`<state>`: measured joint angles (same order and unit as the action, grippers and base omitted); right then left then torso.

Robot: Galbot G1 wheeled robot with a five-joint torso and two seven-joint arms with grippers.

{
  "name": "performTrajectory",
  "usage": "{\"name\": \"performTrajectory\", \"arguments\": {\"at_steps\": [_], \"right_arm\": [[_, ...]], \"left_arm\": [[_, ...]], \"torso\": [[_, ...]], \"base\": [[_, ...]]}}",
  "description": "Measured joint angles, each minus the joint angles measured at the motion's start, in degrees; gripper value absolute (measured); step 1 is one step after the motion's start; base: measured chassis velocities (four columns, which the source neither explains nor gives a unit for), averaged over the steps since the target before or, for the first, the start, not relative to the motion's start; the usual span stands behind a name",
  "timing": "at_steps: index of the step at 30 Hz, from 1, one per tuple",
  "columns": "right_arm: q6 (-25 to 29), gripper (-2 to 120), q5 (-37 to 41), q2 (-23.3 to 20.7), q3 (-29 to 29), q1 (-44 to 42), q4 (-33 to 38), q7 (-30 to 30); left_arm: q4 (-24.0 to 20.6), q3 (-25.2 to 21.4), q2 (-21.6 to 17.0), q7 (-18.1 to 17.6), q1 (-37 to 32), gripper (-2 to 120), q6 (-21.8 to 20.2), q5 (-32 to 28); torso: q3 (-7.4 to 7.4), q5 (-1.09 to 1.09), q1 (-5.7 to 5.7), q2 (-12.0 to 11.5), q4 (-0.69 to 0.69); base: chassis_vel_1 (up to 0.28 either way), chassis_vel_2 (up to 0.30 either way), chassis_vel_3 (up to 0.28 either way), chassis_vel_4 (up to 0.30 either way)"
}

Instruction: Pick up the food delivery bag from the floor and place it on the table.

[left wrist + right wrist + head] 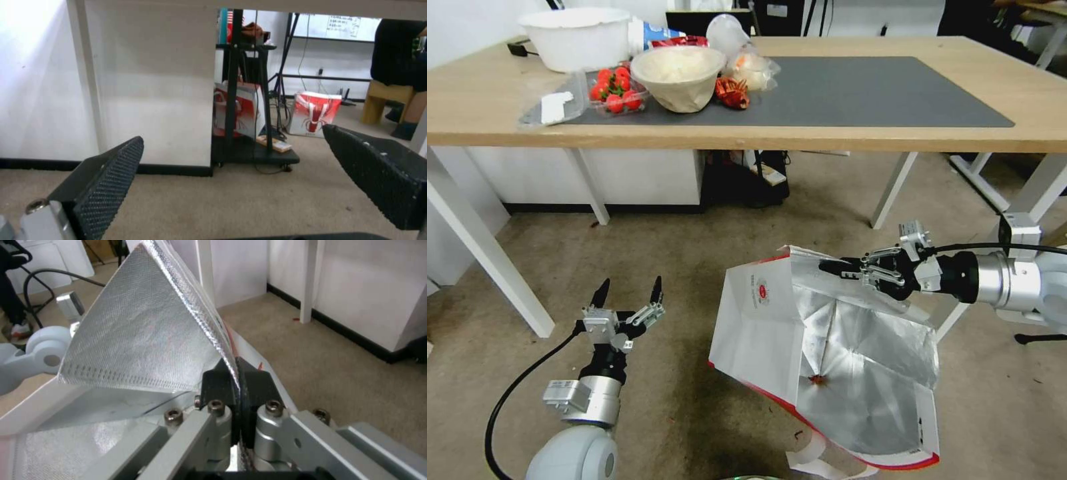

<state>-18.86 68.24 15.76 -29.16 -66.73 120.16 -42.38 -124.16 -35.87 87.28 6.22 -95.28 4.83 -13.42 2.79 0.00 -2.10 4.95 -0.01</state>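
The food delivery bag sits tilted on the floor in front of the table, its open mouth turned toward the camera so the silver foil lining shows. Its white side, with a small round red logo, faces 9 o'clock, and a red edge runs along its lower border. A white strap handle trails on the carpet at the bag's 6 o'clock corner.

The right gripper reaches in from 3 o'clock, and its fingers are clenched on the upper rim of the bag at about 12 o'clock of the opening. In the right wrist view the right gripper has its two black fingers pressed together with the foil-lined edge of the bag pinched between them.

The left gripper hangs low over the carpet at 9 o'clock of the bag, apart from it, pointing toward the table with its fingers spread and holding nothing. In the left wrist view the ridged black fingers stand wide apart, with carpet between them.

On the table a dark grey mat lies across the middle. At the mat's 9 o'clock end stand a paper bowl, a clear box of cherry tomatoes, a white tub and some plastic-wrapped food.
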Motion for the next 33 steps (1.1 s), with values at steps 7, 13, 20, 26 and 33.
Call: {"name": "performTrajectory", "arguments": {"at_steps": [7,13,20,26,33], "right_arm": [[0.0,0,0.4,0.0,-0.1,-0.3,0.1,0.0],[0.0,0,1.3,-0.5,-0.1,-0.5,0.5,0.1],[-0.1,0,1.6,-0.7,-0.4,-0.9,0.9,0.3],[-0.1,0,1.6,-0.8,-0.8,-1.5,1.0,0.4],[-0.1,0,1.6,-0.8,-0.8,-1.6,1.1,0.4]], "left_arm": [[0.0,0.0,0.0,0.0,0.0,100,-0.1,0.0],[0.0,0.0,-0.1,0.0,-0.1,100,-0.1,0.0],[-0.4,-0.1,-0.1,-0.1,-0.2,100,-0.1,0.0],[-0.6,0.0,-0.1,-0.1,-0.3,100,-0.2,0.0],[-0.8,-0.1,-0.1,-0.2,-0.4,100,-0.2,-0.1]], "torso": [[1.46,0.00,-0.21,1.6,0.00],[2.73,0.00,-0.40,3.1,0.00],[4.04,0.00,-0.74,4.7,0.00],[5.15,0.00,-1.03,6.1,0.00],[6.43,0.00,-1.35,7.7,0.00]], "base": [[0.000,0.000,0.000,0.000],[0.000,0.000,0.000,0.000],[0.000,0.000,0.000,0.000],[0.000,0.000,0.000,0.000],[0.000,0.000,0.000,0.000]]}}
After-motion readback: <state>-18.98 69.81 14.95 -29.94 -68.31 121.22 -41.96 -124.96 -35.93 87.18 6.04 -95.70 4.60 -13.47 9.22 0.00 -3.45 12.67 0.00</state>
